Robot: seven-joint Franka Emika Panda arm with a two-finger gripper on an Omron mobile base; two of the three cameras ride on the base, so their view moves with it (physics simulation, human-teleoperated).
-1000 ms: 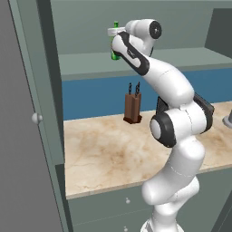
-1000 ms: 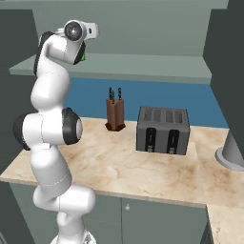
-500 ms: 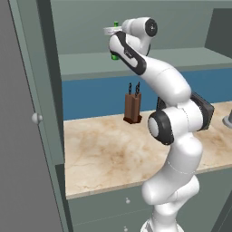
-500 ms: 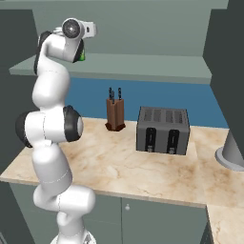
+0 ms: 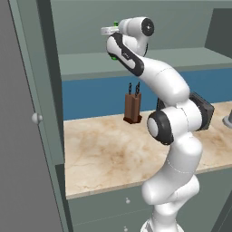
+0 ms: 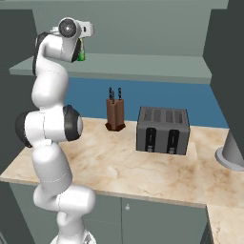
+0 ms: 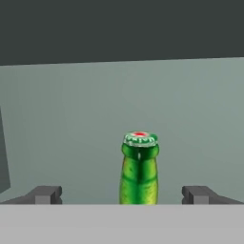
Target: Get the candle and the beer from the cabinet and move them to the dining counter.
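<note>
My pincer [image 7: 122, 195] gapes wide around the beer [image 7: 139, 169] neck inside the cabinet [image 5: 136, 63], probably untouched; nothing moved yet, candle pending too

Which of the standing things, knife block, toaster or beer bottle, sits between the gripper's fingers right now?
The beer: it stands between the open gripper fingertips on the cabinet shelf.

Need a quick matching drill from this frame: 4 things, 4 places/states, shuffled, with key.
Things:
1. beer
2. gripper
3. knife block
4. toaster

Places/states:
A. grey, right of the brown block on the marble worktop
B. open, fingers wide apart
C. green, upright between the fingers, untouched
D. brown, on the worktop by the blue wall

Pairs: 1-C, 2-B, 3-D, 4-A
</note>
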